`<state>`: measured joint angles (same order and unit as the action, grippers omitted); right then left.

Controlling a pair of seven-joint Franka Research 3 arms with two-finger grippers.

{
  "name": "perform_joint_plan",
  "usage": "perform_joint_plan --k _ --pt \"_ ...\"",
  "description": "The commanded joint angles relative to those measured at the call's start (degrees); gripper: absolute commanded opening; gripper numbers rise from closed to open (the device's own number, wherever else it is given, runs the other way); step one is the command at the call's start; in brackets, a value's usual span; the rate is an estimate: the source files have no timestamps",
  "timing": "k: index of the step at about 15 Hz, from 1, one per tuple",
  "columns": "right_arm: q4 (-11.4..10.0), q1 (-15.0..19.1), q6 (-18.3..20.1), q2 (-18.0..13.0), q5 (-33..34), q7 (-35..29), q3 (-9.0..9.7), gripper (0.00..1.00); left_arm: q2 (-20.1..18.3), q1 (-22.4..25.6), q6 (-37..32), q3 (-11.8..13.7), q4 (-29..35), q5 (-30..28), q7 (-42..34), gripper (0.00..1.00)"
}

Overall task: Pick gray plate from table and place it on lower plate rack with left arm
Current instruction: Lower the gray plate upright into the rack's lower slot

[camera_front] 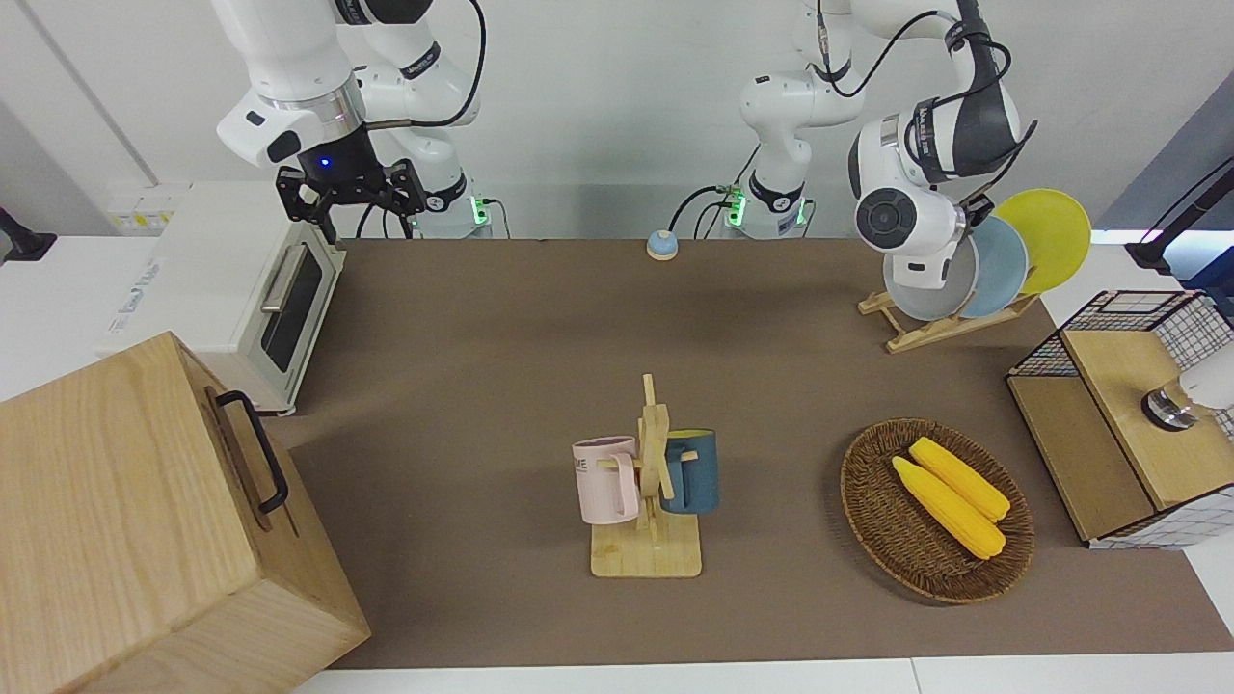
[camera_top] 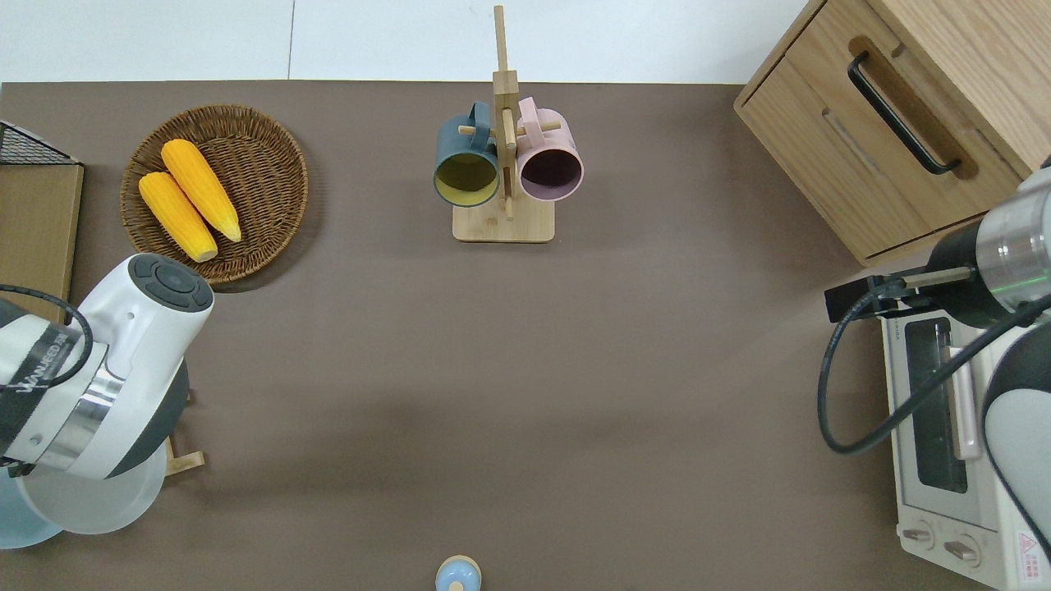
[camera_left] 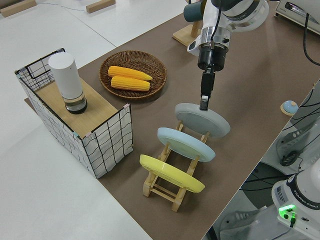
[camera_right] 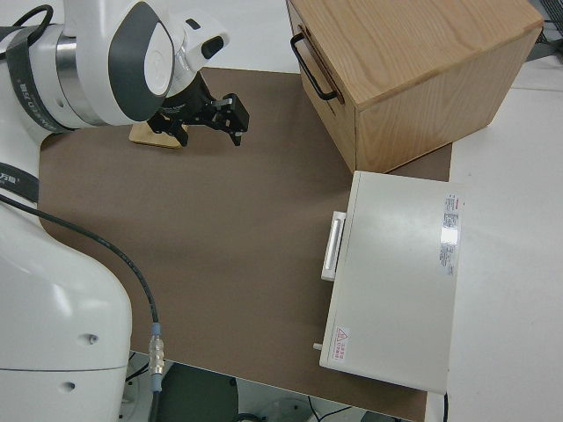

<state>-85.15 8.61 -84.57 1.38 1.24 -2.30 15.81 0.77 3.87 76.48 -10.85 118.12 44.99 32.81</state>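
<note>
The gray plate [camera_left: 205, 121] leans in the slot of the lower plate rack [camera_left: 165, 192] farthest from the robots, next to the light blue plate [camera_left: 186, 144] and the yellow plate [camera_left: 170, 174]. My left gripper [camera_left: 203, 104] points mostly sideways, tilted down, and is shut on the gray plate's upper rim. In the front view the gray plate [camera_front: 918, 301] shows below the left wrist, and the rack [camera_front: 916, 333] stands at the left arm's end of the table. In the overhead view the arm hides most of the plate [camera_top: 90, 502]. My right gripper [camera_right: 211, 119] is parked and open.
A wicker basket [camera_front: 872, 520] with two corn cobs and a wire-mesh box [camera_front: 1109, 318] stand farther from the robots than the rack. A mug stand [camera_front: 648, 540] is mid-table. A toaster oven [camera_front: 260, 299], a wooden box [camera_front: 145, 520] and a small bell [camera_front: 661, 245] are also here.
</note>
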Motion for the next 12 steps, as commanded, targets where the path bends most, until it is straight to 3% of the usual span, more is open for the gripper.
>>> perform_joint_plan --k 1,3,4,5,10,12 --pt "0.5 1.1 0.8 -0.2 0.1 -0.7 0.98 0.983 0.3 0.1 0.2 0.0 0.5 0.7 2.6 0.13" --pt "0.5 1.1 0.8 -0.1 0.1 -0.7 0.98 0.983 0.5 0.1 0.9 0.0 0.5 0.4 3.1 0.38" --pt "0.5 1.1 0.8 -0.1 0.1 -0.7 0.98 0.983 0.5 0.1 1.7 0.0 0.5 -0.2 3.1 0.41" --pt "0.5 1.1 0.8 -0.1 0.1 -0.7 0.98 0.983 0.5 0.1 2.8 0.0 0.4 -1.1 3.1 0.57" --pt "0.5 1.1 0.8 -0.1 0.1 -0.7 0.98 0.983 0.3 0.0 4.3 0.0 -0.2 -2.4 3.8 0.64" --pt "0.5 1.1 0.8 -0.1 0.1 -0.7 0.98 0.983 -0.2 -0.1 4.3 0.0 -1.8 -4.9 3.1 0.74"
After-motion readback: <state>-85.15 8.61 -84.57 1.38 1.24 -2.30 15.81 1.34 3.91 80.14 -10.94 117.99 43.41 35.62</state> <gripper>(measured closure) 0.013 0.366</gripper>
